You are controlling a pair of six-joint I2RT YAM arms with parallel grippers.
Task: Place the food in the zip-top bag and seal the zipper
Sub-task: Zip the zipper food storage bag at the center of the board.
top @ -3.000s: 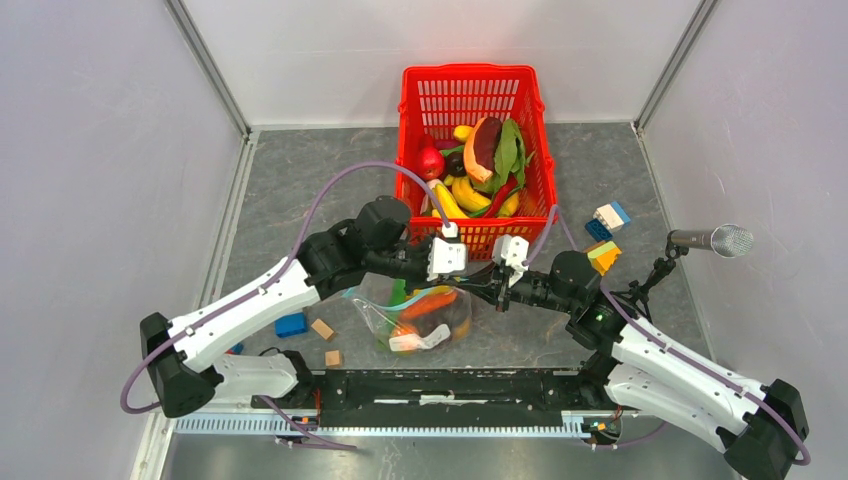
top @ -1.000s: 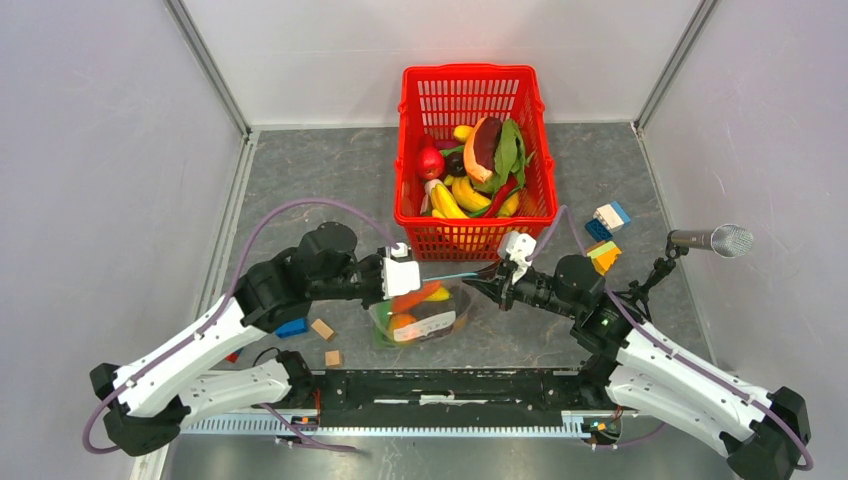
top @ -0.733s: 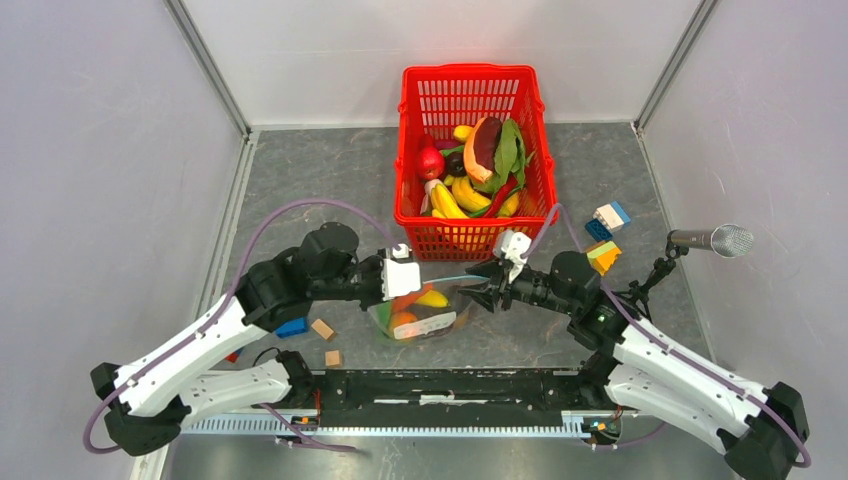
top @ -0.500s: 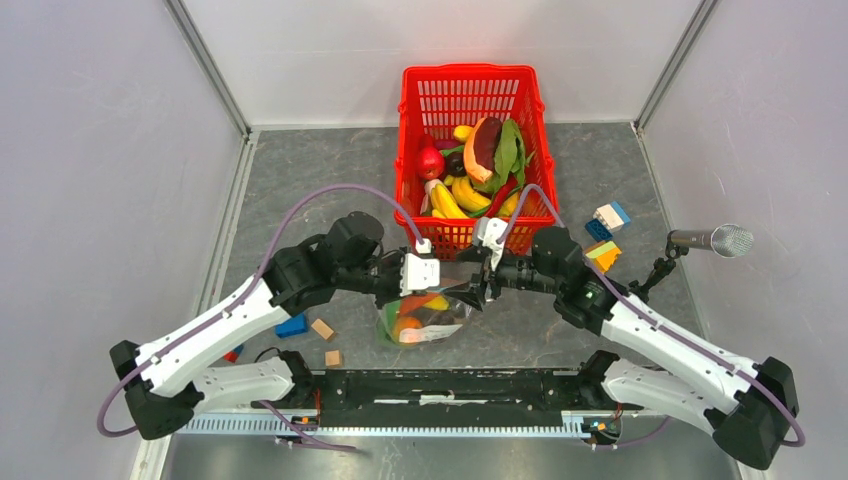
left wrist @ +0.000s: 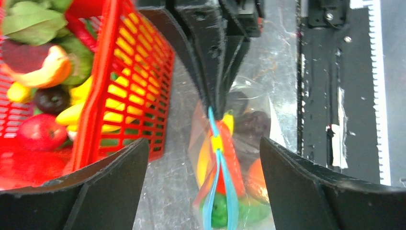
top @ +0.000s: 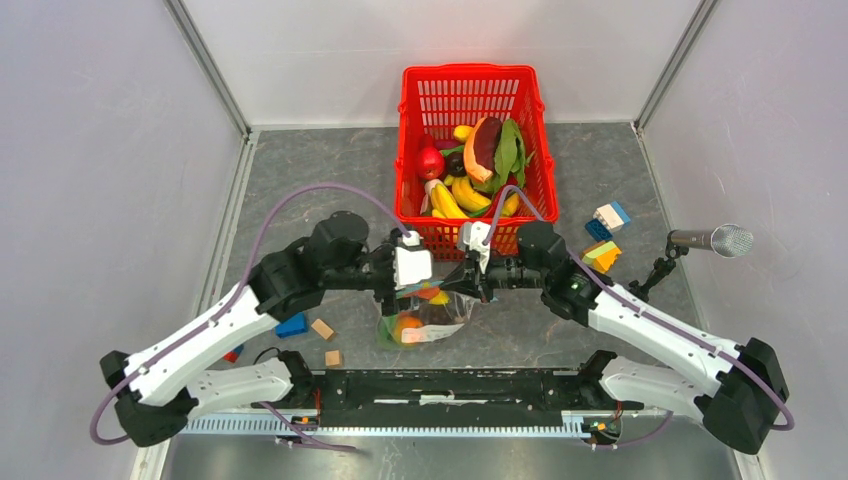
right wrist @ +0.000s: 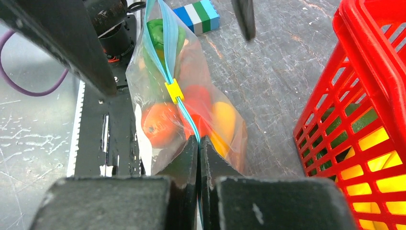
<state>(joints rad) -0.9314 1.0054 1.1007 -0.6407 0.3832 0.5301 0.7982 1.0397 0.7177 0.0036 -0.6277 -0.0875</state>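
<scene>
Food (right wrist: 158,122) is packed in the zip-top bag (top: 428,318); the zipper (right wrist: 184,112) is pinched by the right gripper (right wrist: 198,143), left gripper (left wrist: 203,143) spread open; sealing past the yellow slider (left wrist: 217,143) is left.

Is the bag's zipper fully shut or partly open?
Partly open: the zipper is one line from the right end effector to the yellow slider, then splits into two strips beyond it.

Red basket (top: 470,70) at far centre of grey mottled table (top: 320,170), white-and-blue block (top: 610,216) and small blue block (top: 597,229) just right of it, orange-yellow block (top: 602,256) nearer, silver microphone (top: 712,240) at right edge, blue brick (top: 291,325) beside two wooden cubes (top: 322,329) near left, black rail (top: 450,385) along near edge.
</scene>
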